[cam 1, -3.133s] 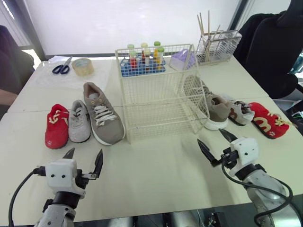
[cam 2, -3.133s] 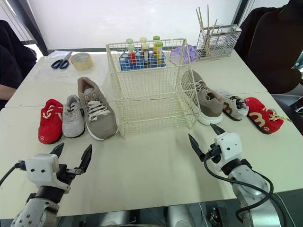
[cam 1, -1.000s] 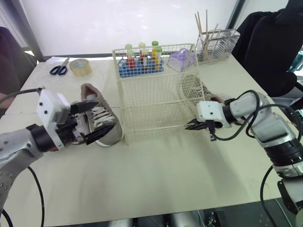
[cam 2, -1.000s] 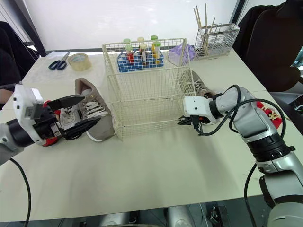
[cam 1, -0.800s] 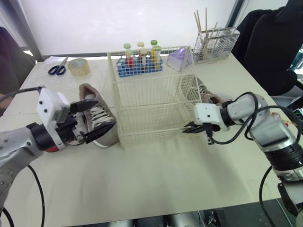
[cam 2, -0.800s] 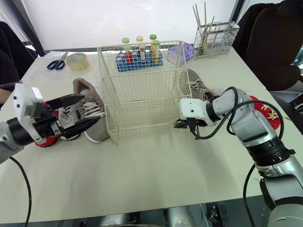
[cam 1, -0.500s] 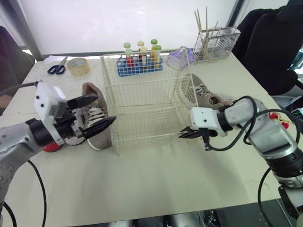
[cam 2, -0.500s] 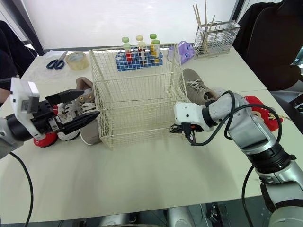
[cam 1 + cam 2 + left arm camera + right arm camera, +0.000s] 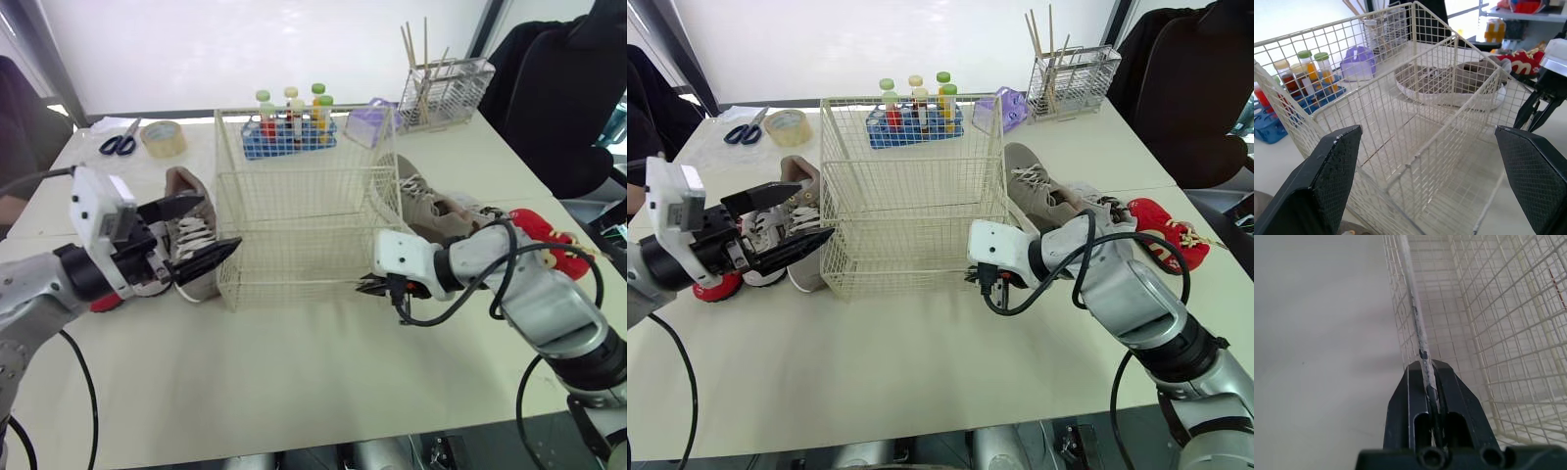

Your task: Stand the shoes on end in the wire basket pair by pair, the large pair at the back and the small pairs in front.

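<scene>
The cream basket (image 9: 294,220), an open box of thin square wire mesh, stands mid-tabletop (image 9: 294,382). The right pincer (image 9: 370,285) is clenched on its low front wall's top wire at the right corner. The left pincer (image 9: 221,221) gapes wide at the basket's left wall, just beside a taupe laced shoe (image 9: 182,188). Its mate (image 9: 431,206) lies right of the basket. Open tabletop spreads in front.
</scene>
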{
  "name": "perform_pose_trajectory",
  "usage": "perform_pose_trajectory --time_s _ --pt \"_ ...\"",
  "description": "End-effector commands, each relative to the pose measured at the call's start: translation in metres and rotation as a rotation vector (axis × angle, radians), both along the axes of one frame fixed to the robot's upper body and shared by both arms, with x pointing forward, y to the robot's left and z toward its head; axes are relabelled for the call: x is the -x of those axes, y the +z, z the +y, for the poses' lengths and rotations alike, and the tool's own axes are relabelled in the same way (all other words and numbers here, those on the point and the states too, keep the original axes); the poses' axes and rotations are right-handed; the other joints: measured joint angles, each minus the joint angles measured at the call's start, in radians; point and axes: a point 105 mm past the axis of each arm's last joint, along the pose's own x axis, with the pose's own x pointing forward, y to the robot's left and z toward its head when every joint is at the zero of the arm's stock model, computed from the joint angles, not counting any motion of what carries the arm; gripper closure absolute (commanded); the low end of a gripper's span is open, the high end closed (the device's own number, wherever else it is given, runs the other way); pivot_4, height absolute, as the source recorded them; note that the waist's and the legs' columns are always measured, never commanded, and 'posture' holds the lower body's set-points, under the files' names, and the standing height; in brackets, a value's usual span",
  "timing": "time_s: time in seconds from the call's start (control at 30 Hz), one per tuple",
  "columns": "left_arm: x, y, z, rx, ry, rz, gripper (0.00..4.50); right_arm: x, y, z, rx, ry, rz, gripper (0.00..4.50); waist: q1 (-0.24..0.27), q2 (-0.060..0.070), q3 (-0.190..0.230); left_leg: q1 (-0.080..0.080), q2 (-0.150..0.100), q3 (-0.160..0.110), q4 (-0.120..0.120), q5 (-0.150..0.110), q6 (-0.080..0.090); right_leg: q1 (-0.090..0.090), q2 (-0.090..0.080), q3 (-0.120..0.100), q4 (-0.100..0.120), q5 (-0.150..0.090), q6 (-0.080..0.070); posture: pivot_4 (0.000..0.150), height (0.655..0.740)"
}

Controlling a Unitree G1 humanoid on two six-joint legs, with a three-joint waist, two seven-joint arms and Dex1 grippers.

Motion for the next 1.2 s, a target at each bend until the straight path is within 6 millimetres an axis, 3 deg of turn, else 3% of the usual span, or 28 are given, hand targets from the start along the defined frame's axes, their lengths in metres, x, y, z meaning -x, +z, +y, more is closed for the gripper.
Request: perform_pose_trajectory --time_s 0.03,0.2,0.63,1.13,1.2 --pt "0.002 0.007 -0.003 0.003 -0.012 -0.034 0.00 0.000 0.000 0.001 -0.009 -0.024 -0.020 4.47 0.000 0.000 0.000 0.001 0.000 0.000 0.000 0.000 0.000 0.001 0.000 0.000 0.000 0.000 0.000 0.150 0.7400" --pt "0.001 0.007 -0.003 0.003 -0.018 -0.035 0.00 0.006 -0.003 -0.004 0.018 0.017 -0.013 4.47 0.003 0.000 0.000 0.002 0.000 0.000 0.000 0.000 0.000 0.003 0.000 0.000 -0.001 0.000 0.000 0.150 0.7400" --pt "0.000 0.007 -0.006 0.006 -0.023 -0.042 0.00 -0.005 0.002 -0.022 0.076 0.083 -0.028 4.47 0.008 -0.001 0.000 0.002 -0.001 0.000 0.001 0.000 0.000 0.005 0.000 -0.001 -0.002 0.000 0.000 0.150 0.7400" --pt "0.001 0.006 -0.009 0.018 -0.016 -0.041 0.00 -0.003 0.007 -0.016 0.028 0.095 -0.007 4.47 0.007 -0.001 0.000 0.002 0.000 -0.001 0.001 0.000 0.000 0.005 0.000 -0.001 -0.002 0.000 0.000 0.150 0.7400" --pt "0.001 0.006 -0.009 0.025 -0.016 -0.036 0.00 0.000 0.009 -0.015 0.020 0.110 -0.005 3.81 0.007 -0.001 0.000 0.002 0.000 -0.001 0.001 0.000 0.000 0.005 0.000 -0.001 -0.002 0.000 0.000 0.150 0.7400"
